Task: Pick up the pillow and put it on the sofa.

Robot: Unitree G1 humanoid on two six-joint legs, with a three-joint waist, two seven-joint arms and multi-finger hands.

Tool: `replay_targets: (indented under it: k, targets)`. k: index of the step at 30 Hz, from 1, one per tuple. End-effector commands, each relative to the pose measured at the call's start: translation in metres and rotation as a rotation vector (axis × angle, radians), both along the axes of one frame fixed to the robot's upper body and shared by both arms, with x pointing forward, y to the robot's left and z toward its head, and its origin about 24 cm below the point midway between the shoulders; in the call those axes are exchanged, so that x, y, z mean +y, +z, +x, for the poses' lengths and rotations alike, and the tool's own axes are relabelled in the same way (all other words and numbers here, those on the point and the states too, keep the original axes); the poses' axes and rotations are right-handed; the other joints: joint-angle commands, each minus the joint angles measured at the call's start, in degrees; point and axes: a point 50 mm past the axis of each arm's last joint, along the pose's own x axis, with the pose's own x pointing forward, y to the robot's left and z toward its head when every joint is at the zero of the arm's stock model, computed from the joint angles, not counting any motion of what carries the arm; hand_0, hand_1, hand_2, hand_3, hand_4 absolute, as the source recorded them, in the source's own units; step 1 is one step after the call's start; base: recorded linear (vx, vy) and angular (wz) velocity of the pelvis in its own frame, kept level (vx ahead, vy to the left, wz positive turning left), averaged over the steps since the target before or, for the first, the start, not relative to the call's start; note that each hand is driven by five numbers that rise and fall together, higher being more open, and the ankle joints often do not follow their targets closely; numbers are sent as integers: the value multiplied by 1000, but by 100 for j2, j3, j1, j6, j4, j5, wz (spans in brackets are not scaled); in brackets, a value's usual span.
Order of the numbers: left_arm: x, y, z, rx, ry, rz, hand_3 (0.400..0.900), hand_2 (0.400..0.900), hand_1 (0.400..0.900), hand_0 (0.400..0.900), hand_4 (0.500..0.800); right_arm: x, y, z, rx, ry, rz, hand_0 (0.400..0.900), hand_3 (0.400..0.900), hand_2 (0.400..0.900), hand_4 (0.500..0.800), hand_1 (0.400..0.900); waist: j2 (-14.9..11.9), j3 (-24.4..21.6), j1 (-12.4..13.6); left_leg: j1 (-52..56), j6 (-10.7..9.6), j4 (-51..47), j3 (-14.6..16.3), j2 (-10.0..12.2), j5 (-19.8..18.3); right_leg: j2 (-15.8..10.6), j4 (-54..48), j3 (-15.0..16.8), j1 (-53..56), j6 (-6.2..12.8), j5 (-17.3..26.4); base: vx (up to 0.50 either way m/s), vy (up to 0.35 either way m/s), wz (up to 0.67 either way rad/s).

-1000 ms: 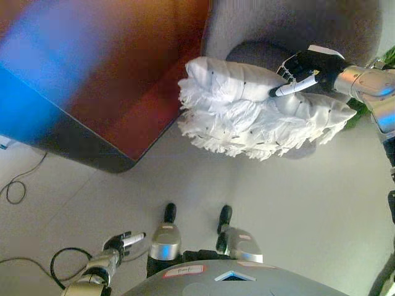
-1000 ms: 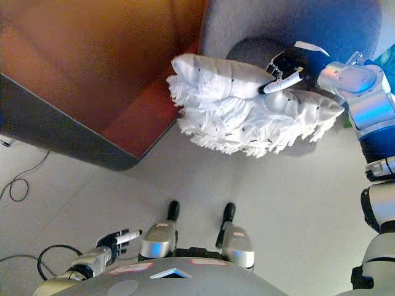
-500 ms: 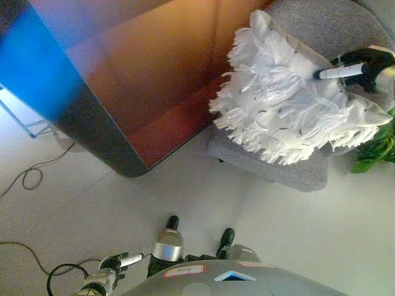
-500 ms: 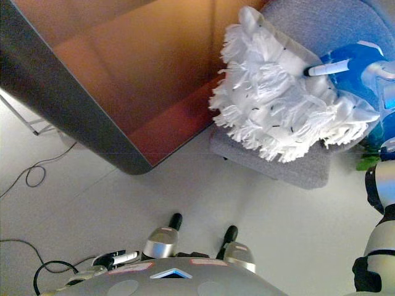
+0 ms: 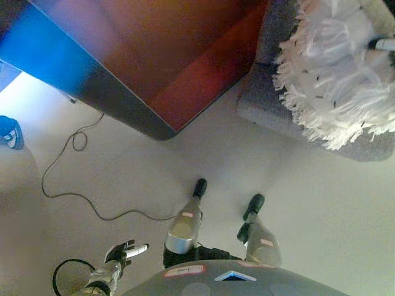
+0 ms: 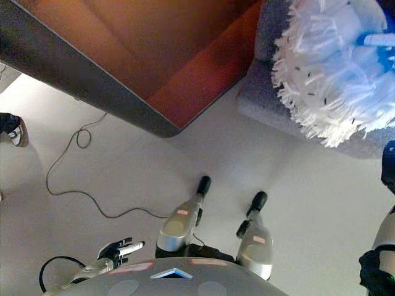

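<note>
Since the pillow point(image 5: 336, 68) is a white, shaggy cushion covered in loose fringe, it looks light and very soft, likely to sag and fold wherever it is not supported; the tassels would slip through a pinch, so the firmer body under the fringe or a corner seam seems the better place to hold. It lies at the upper right, over the front of the grey sofa point(image 5: 265, 108) seat, its fringe hanging past the seat edge. Of the right hand point(image 5: 384, 44) only a white fingertip shows at the frame edge against the pillow's top, so I cannot tell whether it grips. The left hand point(image 5: 122, 253) hangs low at the lower left, fingers loosely spread, holding nothing. Compared with half a second ago, the whole view has swung, so sofa and pillow sit further up and right, more floor shows, and a person's shoe point(image 5: 7, 132) appears at the left
</note>
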Motion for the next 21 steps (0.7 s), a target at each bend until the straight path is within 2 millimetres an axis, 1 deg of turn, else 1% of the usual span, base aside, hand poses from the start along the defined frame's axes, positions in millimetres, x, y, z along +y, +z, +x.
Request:
replay_targets:
  k: [1,3,7,13,18,21]
  targets:
    - [32,11,-3,13,-7,86,900,900,900,900,800,6,77,-9,-223,-4,-132,900,900,900,800,900,-238,22,51,-38,29,-268,99,109,296,-102,823,102,68,-90,-841,-63,-7,-8]
    - [33,12,-1,10,-4,77,900,900,900,900,800,-1,79,-15,-210,-35,-151,900,900,900,800,900,-198,32,11,-50,25,-272,136,116,313,-102,878,104,22,-100,-872,-54,-4,-8]
    - [32,13,10,-2,-3,68,900,900,900,900,800,-10,82,-24,-199,-92,-164,900,900,900,800,900,-194,2,-68,-36,5,-266,191,139,311,-109,980,112,-34,-117,-924,-28,-11,-7]
    - [32,13,12,-2,-15,66,900,900,900,900,800,-22,86,-35,-174,-155,-222,900,900,900,800,900,-249,-60,-153,37,0,-256,284,128,274,-111,971,172,-13,-101,-898,-11,-9,-9]
    - [38,16,12,-3,-19,78,900,900,900,900,800,-30,97,-47,-152,-244,-318,900,900,900,800,900,-393,-122,-214,143,0,-270,357,147,240,-66,921,266,74,-83,-863,-8,-44,-10]
    - [41,17,11,9,-23,88,900,900,900,900,800,-36,98,-55,-143,-300,-326,900,900,900,800,900,-549,-208,-279,255,-7,-274,430,177,201,-35,846,338,189,-61,-822,9,-53,-12]
